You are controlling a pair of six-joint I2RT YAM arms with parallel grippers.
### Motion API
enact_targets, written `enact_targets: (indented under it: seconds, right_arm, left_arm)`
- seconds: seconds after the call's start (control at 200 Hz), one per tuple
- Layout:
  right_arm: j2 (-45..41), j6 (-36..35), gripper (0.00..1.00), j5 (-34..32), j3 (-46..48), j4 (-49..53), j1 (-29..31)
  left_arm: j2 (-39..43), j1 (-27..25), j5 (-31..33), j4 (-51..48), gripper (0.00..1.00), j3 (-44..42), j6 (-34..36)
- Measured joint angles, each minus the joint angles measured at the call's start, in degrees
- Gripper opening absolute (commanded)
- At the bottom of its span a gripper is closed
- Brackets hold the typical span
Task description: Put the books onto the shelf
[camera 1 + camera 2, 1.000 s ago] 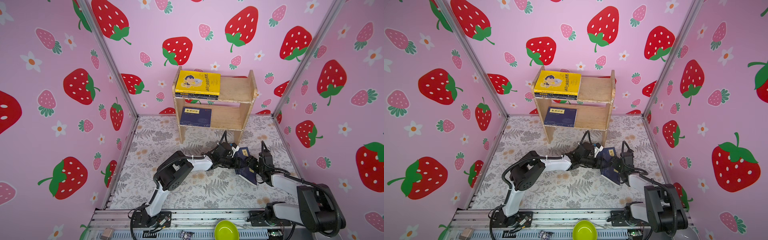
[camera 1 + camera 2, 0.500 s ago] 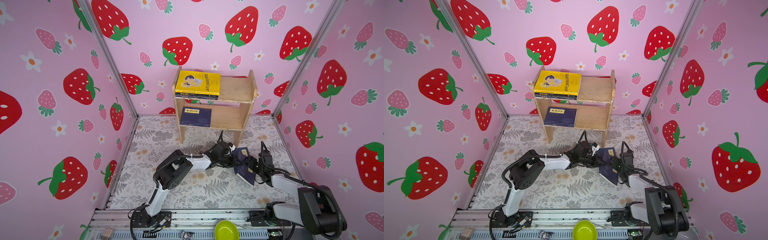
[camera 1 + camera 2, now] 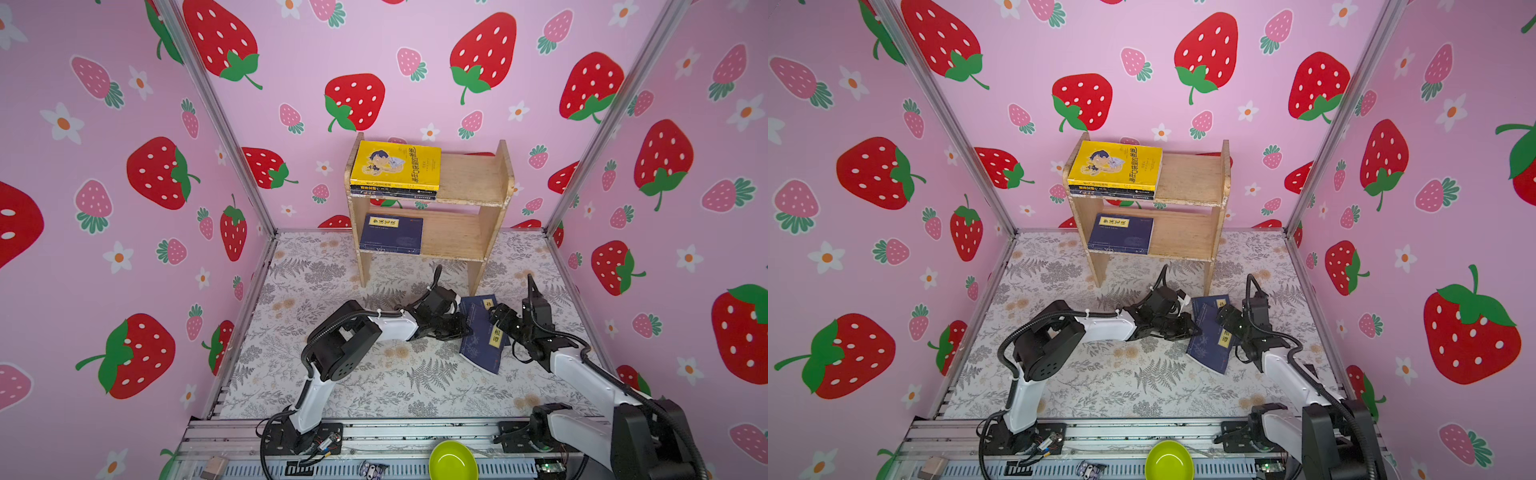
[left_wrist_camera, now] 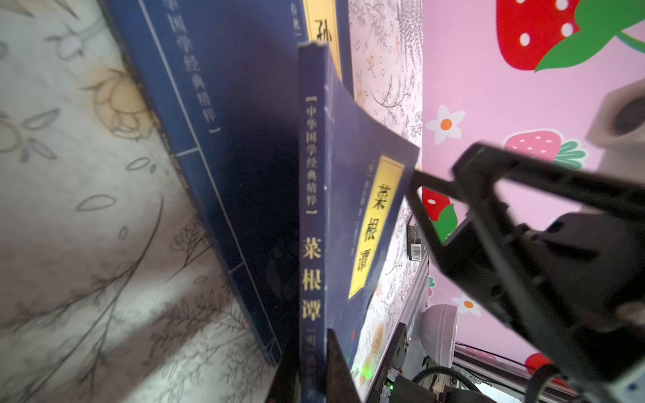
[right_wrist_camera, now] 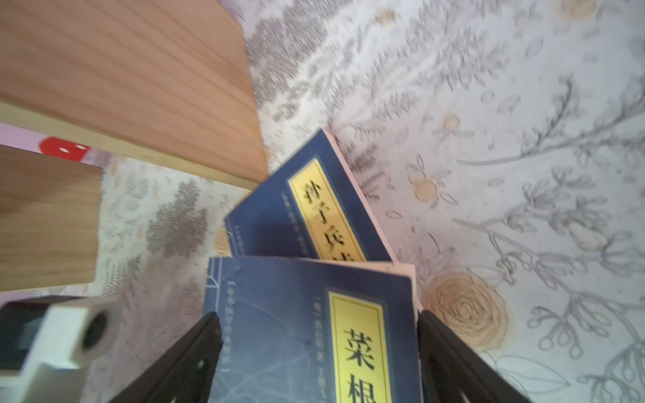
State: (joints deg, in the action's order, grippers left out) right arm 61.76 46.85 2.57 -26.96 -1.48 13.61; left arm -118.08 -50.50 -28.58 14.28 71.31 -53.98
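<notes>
Our left gripper (image 4: 312, 370) pinches the spine of a thin navy paperback with a yellow label (image 3: 482, 347), tilted up off the grey floral mat (image 3: 332, 374). Our right gripper (image 5: 319, 324) straddles its far edge, jaws wide and not gripping. A second navy paperback (image 5: 300, 209) lies underneath, just beside a leg of the light wooden two-tier shelf (image 3: 496, 183), where a bright yellow cartoon-cover book (image 3: 395, 164) tops a stack.

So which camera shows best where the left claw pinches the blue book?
The left wrist view: up close, the left gripper is shut on the spine of the navy book. In both top views the gripper looks small and dark. The right wrist view shows only the cover.
</notes>
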Motion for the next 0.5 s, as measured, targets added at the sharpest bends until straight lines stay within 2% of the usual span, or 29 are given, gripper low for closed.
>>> enact_targets:
  seconds: [0.225,0.4,0.5]
  right_arm:
    - [-9.7,-1.2,0.96,-0.2,-9.9,3.2,0.0]
    - [-12.7,-1.3,0.95,2.3,-13.3,2.7,0.0]
    - [-12.0,-0.3,0.95,5.5,-13.3,1.0,0.0]
  left_arm:
    - [16.9,2.9,-2.0,-5.6,0.00,-7.0,5.2]
    - [34.6,8.9,-1.8,-12.5,0.00,-10.3,8.8]
    - [42.3,12.6,1.1,-15.2,0.00,-10.7,9.2]
